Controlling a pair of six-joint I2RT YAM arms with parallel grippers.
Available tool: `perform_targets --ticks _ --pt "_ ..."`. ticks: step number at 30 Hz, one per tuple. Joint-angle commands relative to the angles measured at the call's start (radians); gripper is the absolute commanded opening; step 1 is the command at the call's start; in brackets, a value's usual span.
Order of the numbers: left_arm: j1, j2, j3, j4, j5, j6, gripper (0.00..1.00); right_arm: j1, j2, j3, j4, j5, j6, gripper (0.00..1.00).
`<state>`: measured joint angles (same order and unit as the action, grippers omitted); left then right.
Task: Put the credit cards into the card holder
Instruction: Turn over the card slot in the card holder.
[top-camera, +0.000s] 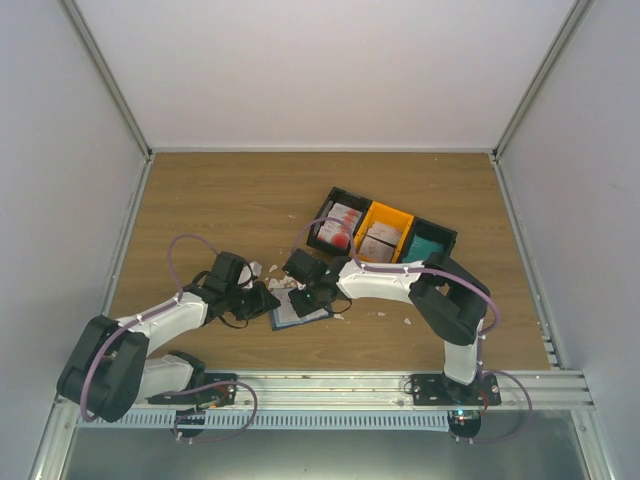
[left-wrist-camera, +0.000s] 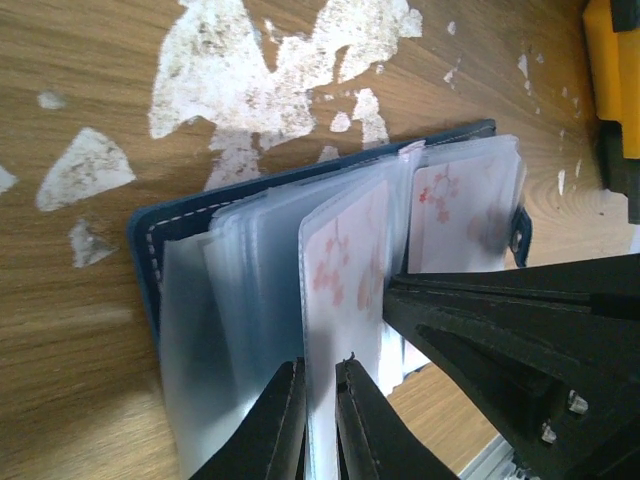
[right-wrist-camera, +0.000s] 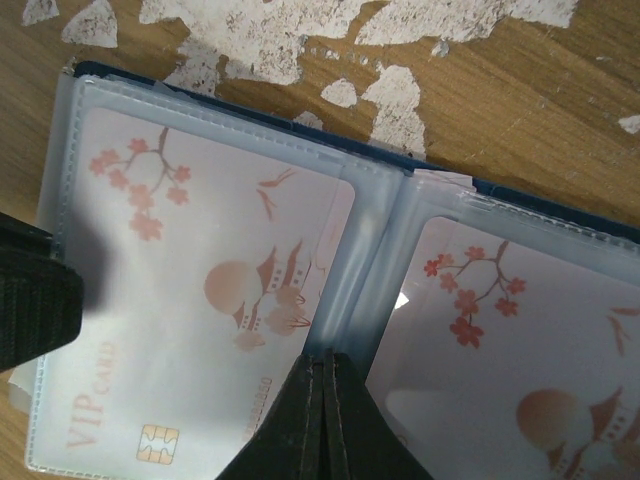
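The navy card holder (top-camera: 300, 312) lies open on the wood between my two grippers, its frosted plastic sleeves fanned up (left-wrist-camera: 250, 270). A red-and-white credit card (right-wrist-camera: 200, 300) marked VIP sits in the left sleeve. Another credit card (right-wrist-camera: 510, 350) sits in the right sleeve. My left gripper (left-wrist-camera: 320, 375) is shut on one upright sleeve page with a blossom-printed card (left-wrist-camera: 345, 265) inside. My right gripper (right-wrist-camera: 325, 365) is shut, its tips resting on the fold between the two sleeves. More cards lie in the black tray (top-camera: 338, 225) and the orange tray (top-camera: 385, 232).
Another black tray, with something teal in it, stands to the right of the orange one. Torn white scraps (left-wrist-camera: 260, 70) litter the wood beyond the holder. The right gripper's black body (left-wrist-camera: 520, 340) crowds the left wrist view. A metal rail (top-camera: 350, 385) runs along the near edge.
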<state>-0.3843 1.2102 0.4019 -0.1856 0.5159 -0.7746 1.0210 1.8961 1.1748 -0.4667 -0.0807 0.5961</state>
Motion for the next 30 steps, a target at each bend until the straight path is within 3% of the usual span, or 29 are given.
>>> perform_targets --ticks 1,9,17,24,30 --pt "0.006 0.01 0.007 0.077 0.063 -0.005 0.12 0.007 0.055 -0.035 -0.018 0.005 0.007 0.01" --pt "0.003 0.027 -0.006 0.176 0.168 -0.014 0.14 0.002 -0.002 -0.058 0.018 0.022 0.022 0.02" --pt "-0.002 0.086 0.017 0.232 0.213 -0.011 0.25 -0.036 -0.161 -0.104 0.051 0.138 0.03 0.12" --pt "-0.042 0.171 0.075 0.29 0.243 -0.013 0.34 -0.173 -0.376 -0.196 0.105 0.017 -0.066 0.24" --pt "-0.103 0.246 0.16 0.331 0.245 -0.023 0.42 -0.35 -0.509 -0.244 0.046 -0.04 -0.135 0.32"
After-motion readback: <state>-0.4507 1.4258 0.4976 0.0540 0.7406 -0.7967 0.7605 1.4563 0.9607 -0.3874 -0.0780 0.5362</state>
